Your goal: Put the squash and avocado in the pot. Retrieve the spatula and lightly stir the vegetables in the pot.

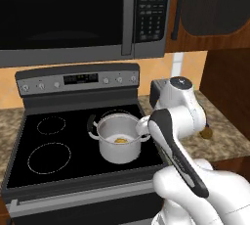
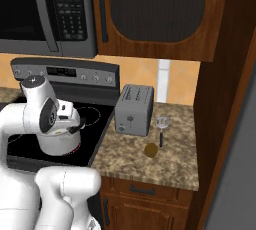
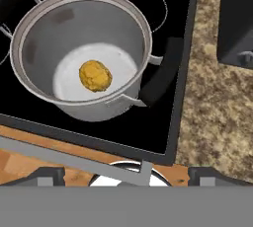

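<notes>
The shiny steel pot (image 1: 118, 146) stands on the stove's front right burner, and the hand view looks down into the pot (image 3: 39, 38). The yellow-orange squash (image 3: 95, 75) lies loose on its bottom, also seen as the squash (image 1: 120, 141). My gripper (image 3: 126, 175) hovers above and in front of the pot, open, its fingertips (image 3: 49, 175) far apart with nothing between them. The olive-brown avocado (image 2: 151, 149) rests on the granite counter to the right. Just behind it lies the spatula (image 2: 161, 129), slotted head toward the wall.
A grey toaster (image 2: 134, 110) stands on the counter (image 2: 175, 159) between stove and spatula. The black cooktop (image 1: 53, 146) has free burners to the pot's left. A microwave (image 1: 73, 13) and a dark cabinet (image 2: 155, 9) hang overhead. A wooden wall panel (image 2: 225, 99) bounds the counter's right.
</notes>
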